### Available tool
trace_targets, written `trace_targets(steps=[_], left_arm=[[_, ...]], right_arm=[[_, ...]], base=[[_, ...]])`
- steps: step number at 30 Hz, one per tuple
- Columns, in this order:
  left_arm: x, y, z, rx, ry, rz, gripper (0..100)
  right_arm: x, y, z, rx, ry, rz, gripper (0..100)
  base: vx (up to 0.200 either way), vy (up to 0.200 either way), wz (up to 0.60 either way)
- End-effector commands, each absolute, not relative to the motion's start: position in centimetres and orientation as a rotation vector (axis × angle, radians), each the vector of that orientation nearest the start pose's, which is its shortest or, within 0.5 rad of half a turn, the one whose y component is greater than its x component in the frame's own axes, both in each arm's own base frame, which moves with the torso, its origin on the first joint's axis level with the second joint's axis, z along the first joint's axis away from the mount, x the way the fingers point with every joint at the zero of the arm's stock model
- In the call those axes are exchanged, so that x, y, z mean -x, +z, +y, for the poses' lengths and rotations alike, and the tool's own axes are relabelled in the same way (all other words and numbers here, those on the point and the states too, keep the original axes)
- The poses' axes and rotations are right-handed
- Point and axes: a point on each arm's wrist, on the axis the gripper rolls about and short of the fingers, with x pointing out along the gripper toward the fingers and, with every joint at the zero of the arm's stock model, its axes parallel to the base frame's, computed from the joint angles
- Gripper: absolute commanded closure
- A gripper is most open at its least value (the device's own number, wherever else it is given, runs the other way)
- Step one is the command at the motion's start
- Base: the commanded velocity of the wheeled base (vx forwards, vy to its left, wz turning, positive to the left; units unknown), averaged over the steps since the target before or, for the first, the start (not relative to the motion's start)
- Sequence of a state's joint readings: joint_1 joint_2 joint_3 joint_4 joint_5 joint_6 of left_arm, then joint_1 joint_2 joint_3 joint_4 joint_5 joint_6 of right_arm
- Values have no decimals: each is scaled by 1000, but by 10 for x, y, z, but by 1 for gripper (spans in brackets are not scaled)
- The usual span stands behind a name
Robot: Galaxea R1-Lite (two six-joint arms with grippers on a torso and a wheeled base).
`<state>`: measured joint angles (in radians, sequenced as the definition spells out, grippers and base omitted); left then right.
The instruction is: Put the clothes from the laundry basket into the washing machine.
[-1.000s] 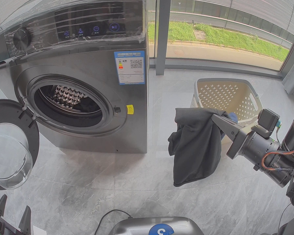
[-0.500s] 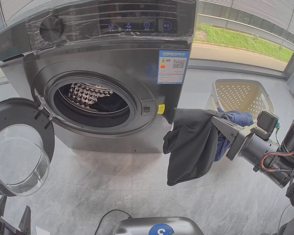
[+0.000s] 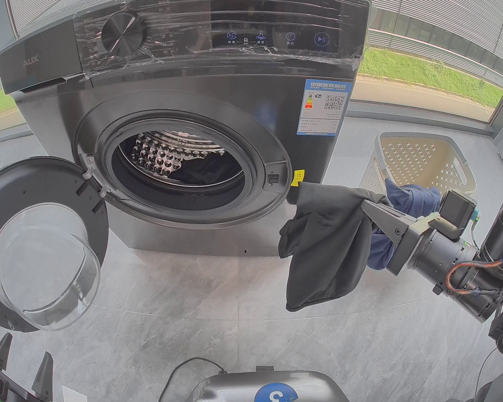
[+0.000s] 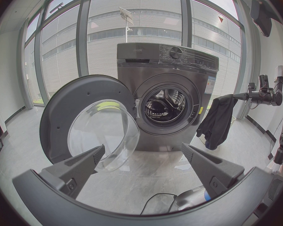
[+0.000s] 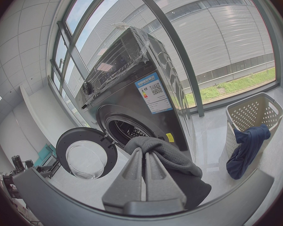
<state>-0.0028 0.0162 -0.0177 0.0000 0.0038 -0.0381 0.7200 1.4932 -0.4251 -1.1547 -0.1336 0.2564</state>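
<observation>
My right gripper (image 3: 373, 205) is shut on a dark grey garment (image 3: 324, 241), which hangs in the air by the front right corner of the washing machine (image 3: 207, 107). In the right wrist view the garment (image 5: 173, 159) drapes over the closed fingertips of that gripper (image 5: 144, 156). The round drum opening (image 3: 179, 166) is uncovered, and something dark lies inside. Behind my right arm stands the beige laundry basket (image 3: 425, 157) with a blue garment (image 3: 408, 205) hanging over its near rim. My left gripper (image 4: 141, 154) is open and empty, low at the left (image 3: 22, 364).
The machine's door (image 3: 39, 241) stands swung open to the left, its glass bowl facing out. Grey tiled floor lies between me and the machine. A black cable (image 3: 190, 364) lies on the floor close in front. Windows run behind the machine and basket.
The head view has swung left, bringing the machine to the centre. The grey garment now hangs beside the machine's front right corner. More of the blue garment shows over the basket rim.
</observation>
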Motion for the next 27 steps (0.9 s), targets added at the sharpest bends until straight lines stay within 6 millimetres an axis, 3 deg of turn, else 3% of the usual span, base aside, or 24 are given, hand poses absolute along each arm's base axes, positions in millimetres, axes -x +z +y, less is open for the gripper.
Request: trace_targets(steps=[1,7,22,27], left_arm=[[23,76,0,38,2,-2,0],[23,76,0,38,2,-2,0],[23,76,0,38,2,-2,0],[23,76,0,38,2,-2,0]], right_arm=[[-174,192,148,-286,593,-7,100],[-174,191,148,-285,591,-4,100],[-174,191,148,-287,590,-5,100],[-174,191,148,-286,590,-2,100]], base=[[0,0,0],[0,0,0],[0,200,0],[0,0,0]])
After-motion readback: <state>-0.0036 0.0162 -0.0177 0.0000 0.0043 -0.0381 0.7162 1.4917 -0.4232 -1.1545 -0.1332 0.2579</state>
